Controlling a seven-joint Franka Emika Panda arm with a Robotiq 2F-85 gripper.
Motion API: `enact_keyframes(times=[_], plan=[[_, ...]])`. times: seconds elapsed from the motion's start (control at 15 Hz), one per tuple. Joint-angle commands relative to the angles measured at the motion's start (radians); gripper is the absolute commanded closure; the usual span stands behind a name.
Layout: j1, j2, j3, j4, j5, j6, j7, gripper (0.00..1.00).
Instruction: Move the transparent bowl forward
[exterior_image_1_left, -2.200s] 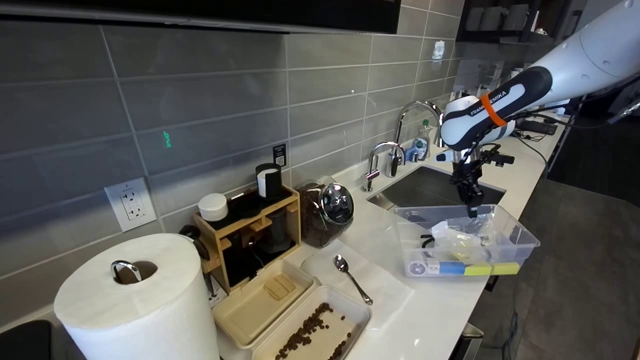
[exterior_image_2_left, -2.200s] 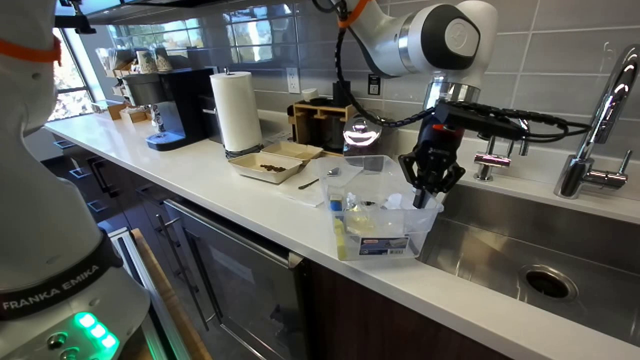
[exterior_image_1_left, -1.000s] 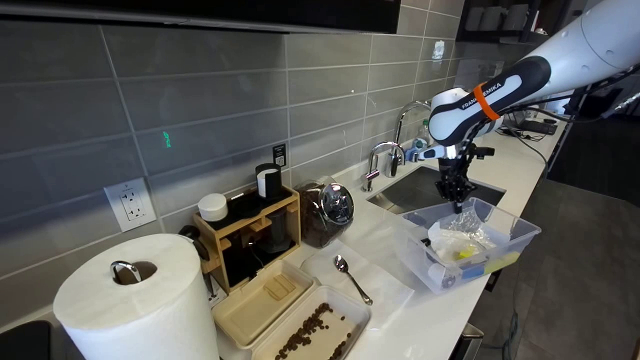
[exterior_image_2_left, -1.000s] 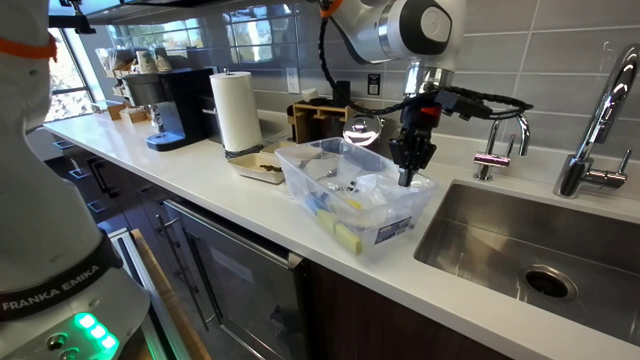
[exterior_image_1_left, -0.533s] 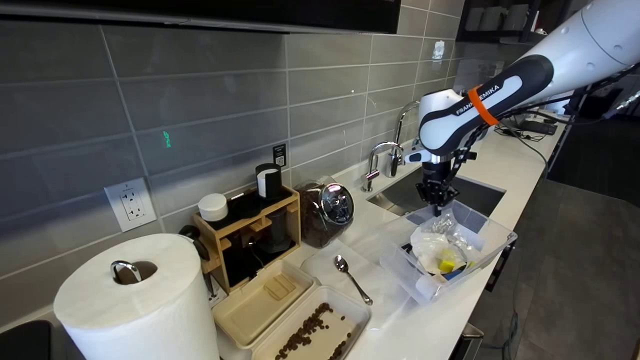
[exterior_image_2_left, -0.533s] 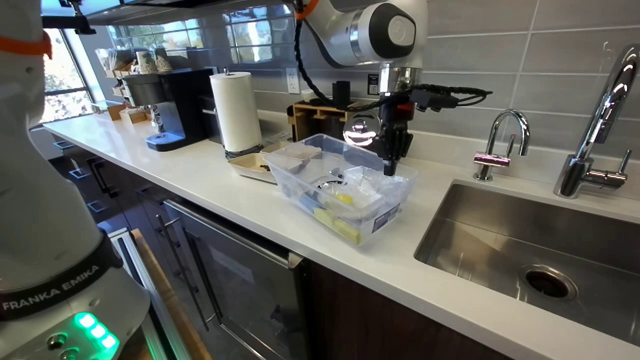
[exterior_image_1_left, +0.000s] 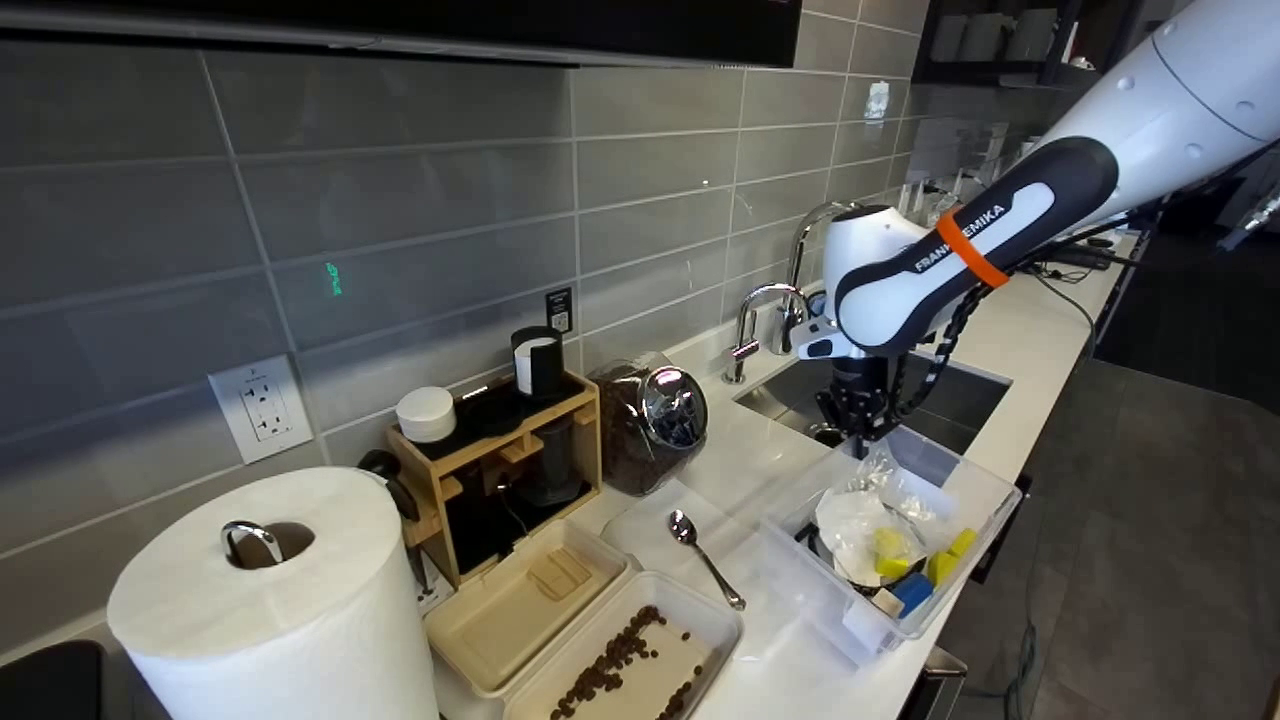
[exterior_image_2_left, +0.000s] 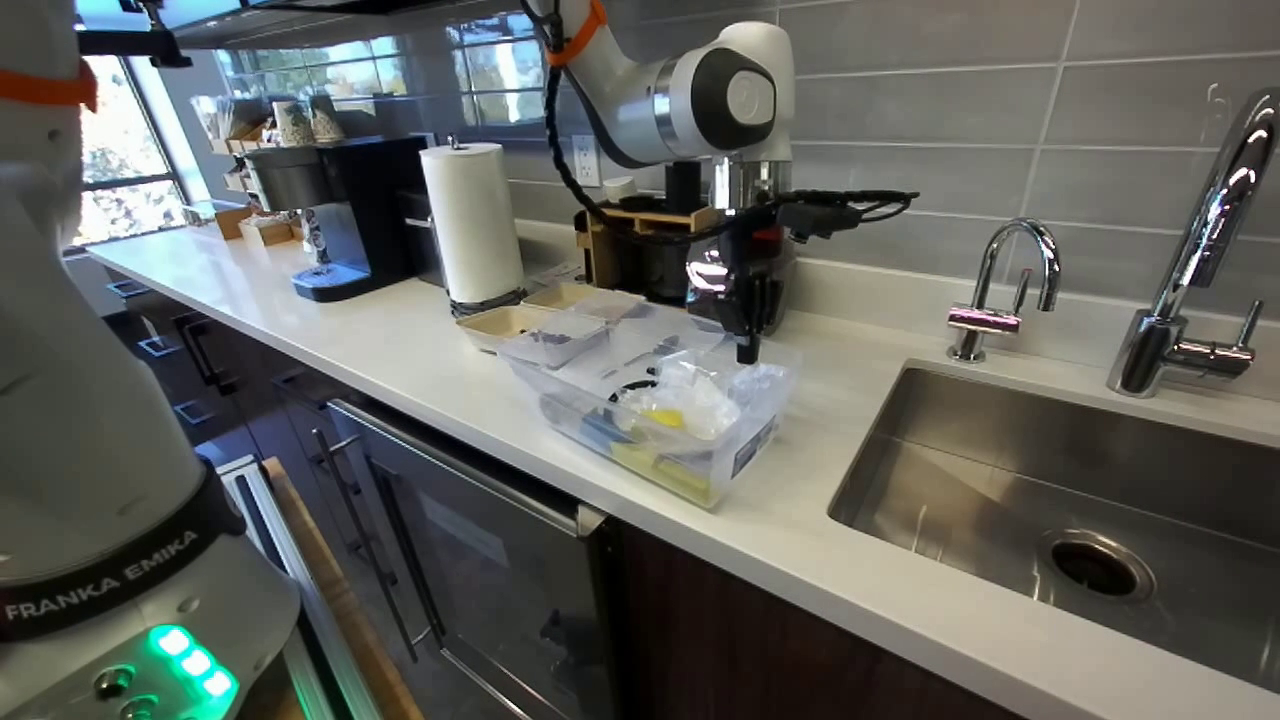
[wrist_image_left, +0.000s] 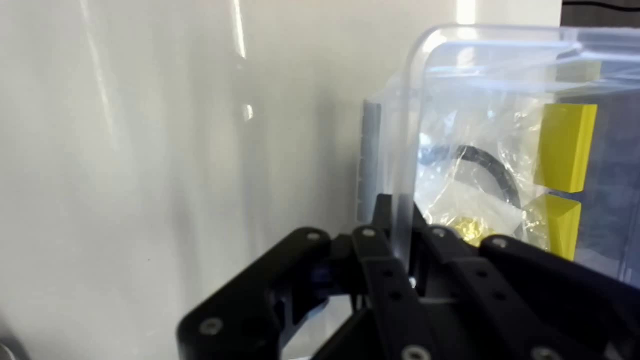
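The transparent bowl, a clear rectangular tub, shows in both exterior views (exterior_image_1_left: 835, 600) (exterior_image_2_left: 720, 460). It sits turned at an angle, on or just above the white counter beside the sink. Yellow blocks (exterior_image_1_left: 942, 568), a blue block (exterior_image_1_left: 911, 592) and crumpled clear and white plastic (exterior_image_1_left: 850, 525) lie in it. My gripper (exterior_image_1_left: 860, 447), also in an exterior view (exterior_image_2_left: 747, 350), is at the bowl's sink-side end. In the wrist view my gripper (wrist_image_left: 397, 210) is shut on the bowl's rim (wrist_image_left: 407, 140), one finger on each side of the wall.
A spoon (exterior_image_1_left: 706, 560) lies on a white napkin (exterior_image_1_left: 770, 610) beside the bowl. An open beige container (exterior_image_1_left: 525, 620) with coffee beans, a wooden rack (exterior_image_1_left: 520, 430), a glass jar (exterior_image_1_left: 625, 425) and a paper towel roll (exterior_image_1_left: 270, 590) stand further along. The sink (exterior_image_2_left: 1000, 480) is behind.
The gripper has carried the bowl away from the sink, toward the beige container, and the bowl has turned. It is lower now than half a second ago.
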Motion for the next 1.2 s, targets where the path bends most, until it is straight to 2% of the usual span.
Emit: enact_keyframes(times=[0.0,0.47,0.53,0.6,0.93,1.13], plan=[[0.031,-0.036,0.001,-0.057,-0.048,0.024,-0.004,0.98],[0.069,-0.017,0.010,-0.056,-0.056,0.058,0.033,0.98],[0.072,-0.018,0.010,-0.057,-0.054,0.057,0.042,0.69],[0.073,-0.017,0.011,-0.058,-0.055,0.058,0.042,0.68],[0.075,-0.029,0.014,-0.062,-0.047,0.040,0.058,0.32],[0.055,-0.060,0.030,-0.064,0.024,0.015,0.065,0.10]])
